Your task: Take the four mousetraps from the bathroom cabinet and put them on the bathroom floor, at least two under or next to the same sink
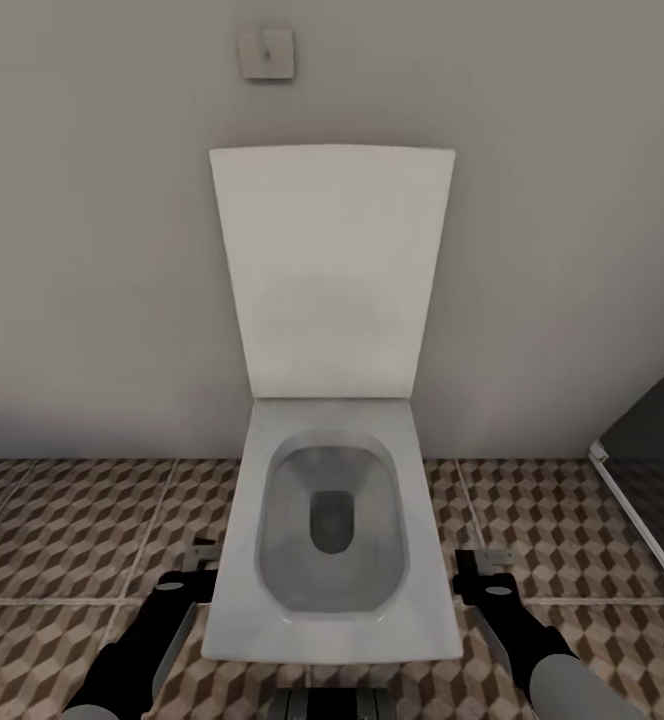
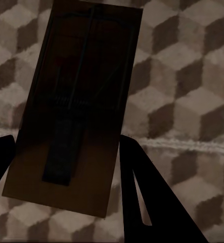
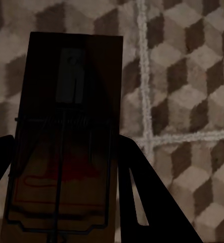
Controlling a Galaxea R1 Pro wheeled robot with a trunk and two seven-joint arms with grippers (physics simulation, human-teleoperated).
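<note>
A: Holding one trap in each claw, w/ the toilet [image 1: 332, 500] right in front. Start on the left?

B: OK. Left gripper [image 1: 204, 562] sits low by the toilet's left side, over the bathroom floor [image 1: 62, 530]. In the left wrist view the left mousetrap [image 2: 74, 106] is pinched btw the two dark fingers [image 2: 152, 202], held at its near end. It hangs above the cube tiles, not touching them.

A: And the right?

B: Right gripper [image 1: 469, 565] is by the toilet's right side. Same thing: right mousetrap [image 3: 63, 136] squeezed btw its fingers [image 3: 152, 202], above the tiles, near a grout cross.

A: How do they feel, you think?

B: Prob. very light, flat, stiff wood. Thin, so they could slip or tip if the squeeze is loose. Wire bits on top look easy to bend, maybe snappy, so grab the long wood edges, not the wire.

A: Sink or cabinet?

B: Can't see them. Dark panel [image 1: 662, 470] at far right, can't tell what it is.
</note>
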